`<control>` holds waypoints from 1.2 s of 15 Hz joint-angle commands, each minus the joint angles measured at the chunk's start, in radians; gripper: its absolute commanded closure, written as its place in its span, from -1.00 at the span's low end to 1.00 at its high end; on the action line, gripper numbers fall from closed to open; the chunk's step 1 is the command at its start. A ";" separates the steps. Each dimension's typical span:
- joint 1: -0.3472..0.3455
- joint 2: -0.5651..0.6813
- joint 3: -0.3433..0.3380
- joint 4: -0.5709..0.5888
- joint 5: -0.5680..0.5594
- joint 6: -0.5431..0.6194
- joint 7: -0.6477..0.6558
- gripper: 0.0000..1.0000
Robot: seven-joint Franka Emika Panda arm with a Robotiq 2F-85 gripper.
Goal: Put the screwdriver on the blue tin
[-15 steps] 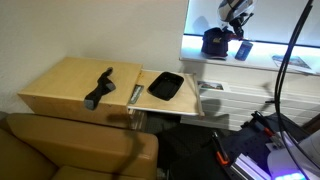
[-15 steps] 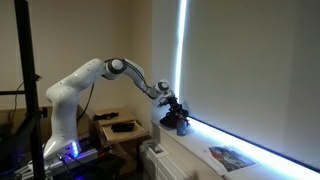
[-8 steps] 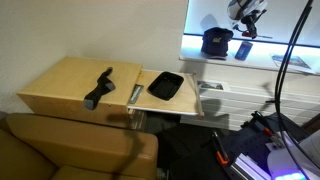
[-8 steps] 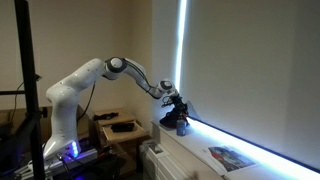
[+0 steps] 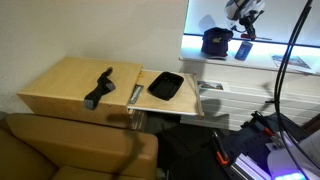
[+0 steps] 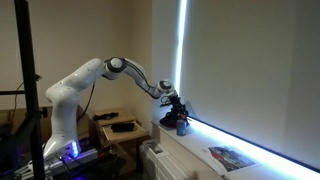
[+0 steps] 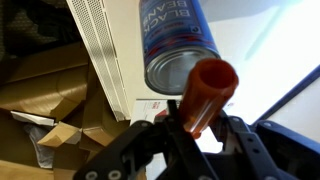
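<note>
My gripper (image 7: pixel 196 128) is shut on the screwdriver (image 7: pixel 207 92), whose orange handle stands up between the fingers in the wrist view. The blue tin (image 7: pixel 172 42) with white lettering lies just beyond the handle, with its silver end towards me. In an exterior view the gripper (image 5: pixel 244 24) hangs just above the blue tin (image 5: pixel 243 50) on the bright window sill. The screwdriver is too small to make out there. The gripper also shows in an exterior view (image 6: pixel 172 97), over the sill.
A dark navy round object (image 5: pixel 215 42) stands next to the tin on the sill. A black tray (image 5: pixel 166 86) and a long black tool (image 5: pixel 99 88) lie on the wooden table (image 5: pixel 60 85). A booklet (image 6: pixel 232 157) lies further along the sill. A brown couch (image 5: pixel 70 150) is in front.
Since a second ago the gripper has shifted sideways with the screwdriver. In the last half second it has barely moved.
</note>
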 commanded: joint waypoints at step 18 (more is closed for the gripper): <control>-0.026 -0.007 0.044 -0.035 0.012 -0.003 -0.027 -0.61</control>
